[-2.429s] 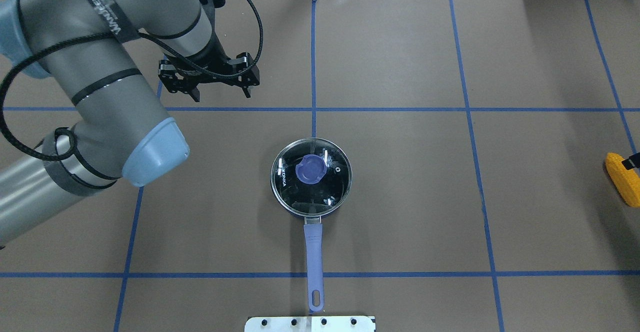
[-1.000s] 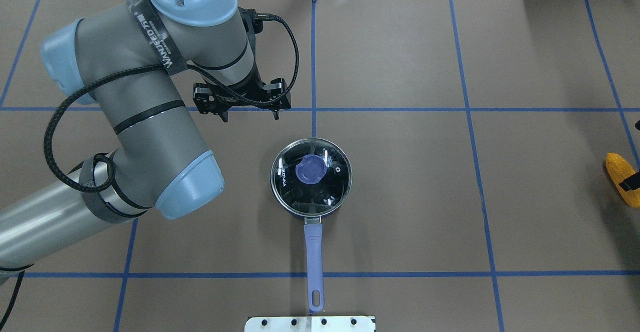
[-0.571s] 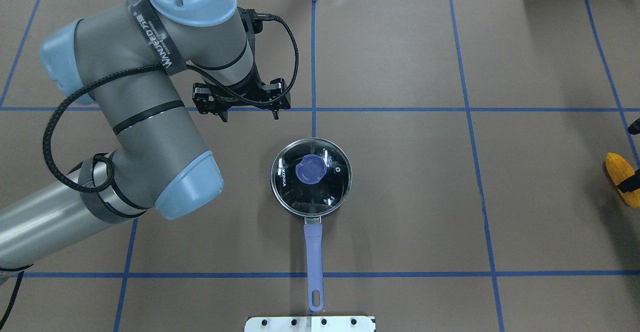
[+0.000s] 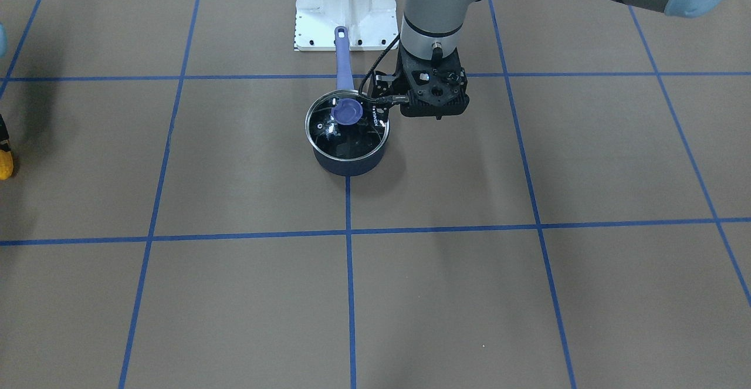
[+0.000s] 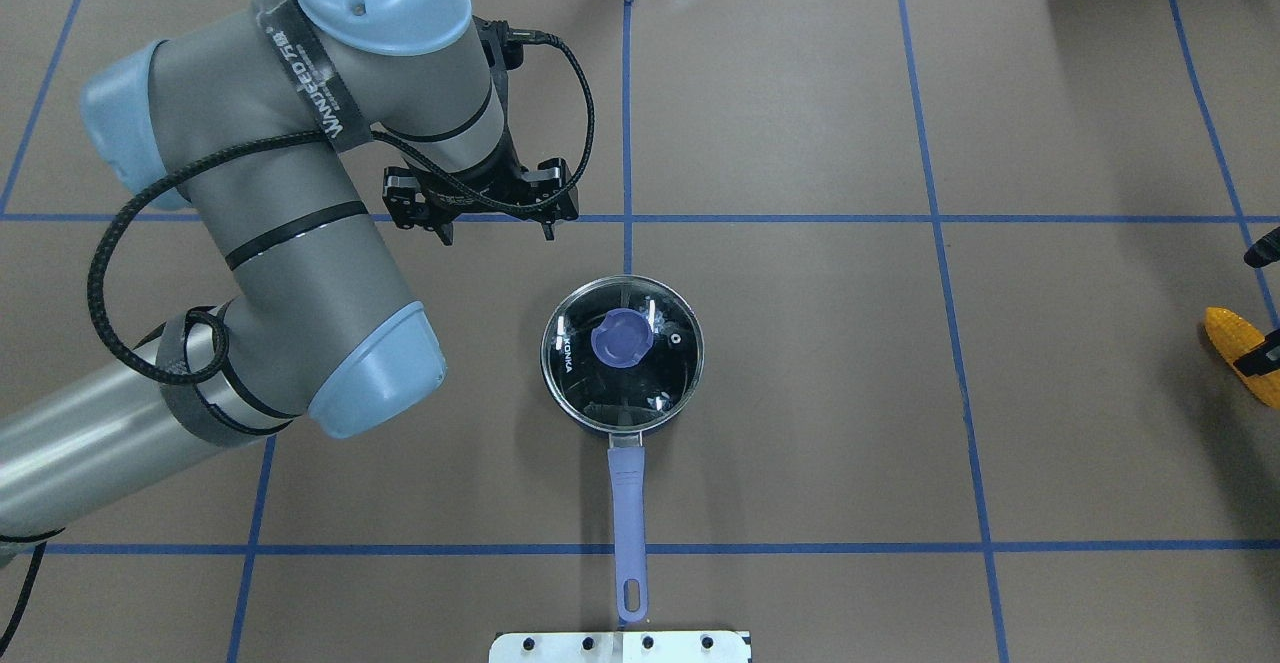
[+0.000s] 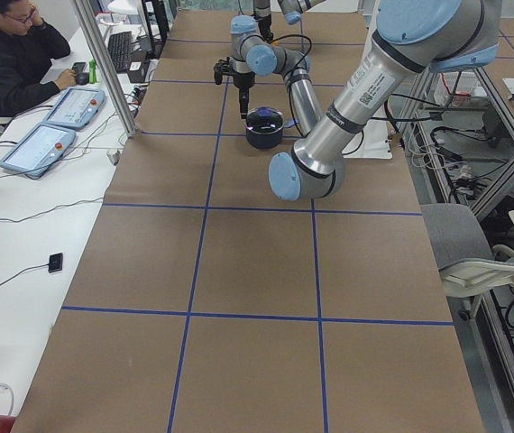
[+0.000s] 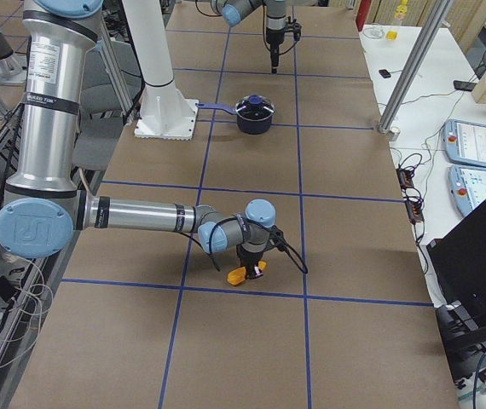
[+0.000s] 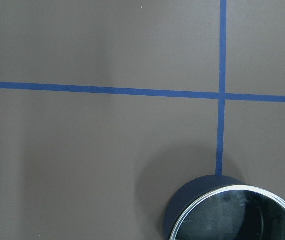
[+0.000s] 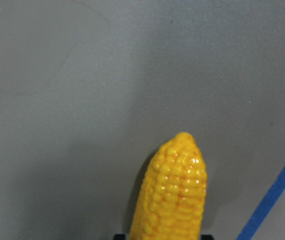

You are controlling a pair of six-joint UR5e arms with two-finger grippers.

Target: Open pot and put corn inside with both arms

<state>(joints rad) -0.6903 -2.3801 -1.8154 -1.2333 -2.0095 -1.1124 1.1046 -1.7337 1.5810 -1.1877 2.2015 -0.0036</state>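
Now the right gripper [image 7: 245,266] is closing on the corn [image 9: 175,190], as far as its wrist view and the black finger across the cob in the overhead view show. The cob juts out ahead of the fingers, tip forward. Compared with two seconds ago, when the finger sits at the cob's end, the cob lies at a slightly different tilt. I read that as the grasp being made and the lift not yet started. The pot [image 4: 349,166] is well apart from this gripper, far across the table [image 5: 800,393].

The left gripper [image 5: 498,228] is spread wide and holds nothing. Bare table lies directly below it. The pot is near, off to one side and lower, and only its rim edges into the wrist view's corner. Two seconds ago this gripper hangs farther from the pot. Over the last second it barely shifts, so it seems staged for the knob [image 5: 621,337] but not yet above it. The lid [image 5: 660,373] is still seated, so the opening has not begun and the corn has nowhere to go yet.

Counted: one pot, one lid with one knob, one corn, two grippers.
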